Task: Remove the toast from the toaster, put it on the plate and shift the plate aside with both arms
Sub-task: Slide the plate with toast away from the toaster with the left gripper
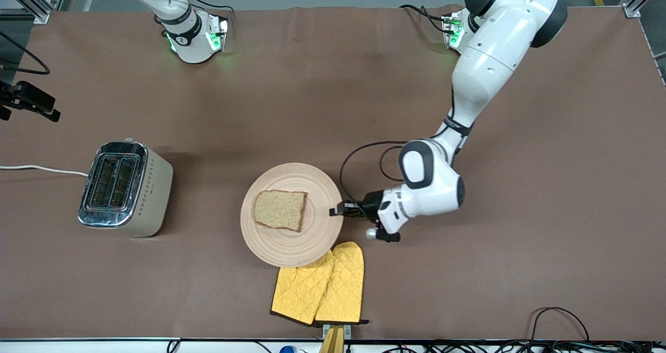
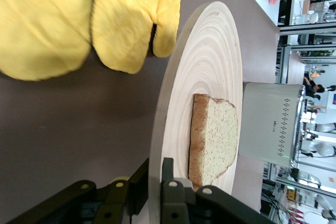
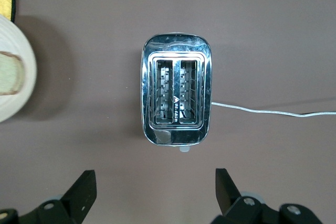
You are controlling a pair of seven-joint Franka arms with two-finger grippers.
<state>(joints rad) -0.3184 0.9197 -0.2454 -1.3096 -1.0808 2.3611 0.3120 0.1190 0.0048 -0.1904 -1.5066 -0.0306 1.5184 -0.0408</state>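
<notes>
A toaster (image 1: 125, 189) is seen toward the right arm's end of the table (image 1: 546, 269), its two slots empty, with a white cord (image 1: 41, 169) running off the table's edge at that end. In the right wrist view a small mark is seen between the slots, and in the left wrist view some small lettering is seen on the toaster's pale side; neither can be read. The right gripper (image 3: 152, 192) is held up over the toaster with its fingers spread wide and nothing between them; most of that arm is cut off in the front view.

Near the middle of the table the plate (image 1: 317, 236) is found, with the toast (image 1: 280, 210) lying flat on it. The plate's edge nearest the front camera overlaps a pair of yellow oven mitts (image 1: 325, 288), which lie at the table's front edge and are partly hidden by it.

The left gripper (image 1: 339, 211) is clamped on the plate's rim at the side toward the left arm's end; its fingertips are seen in the left wrist view.
</notes>
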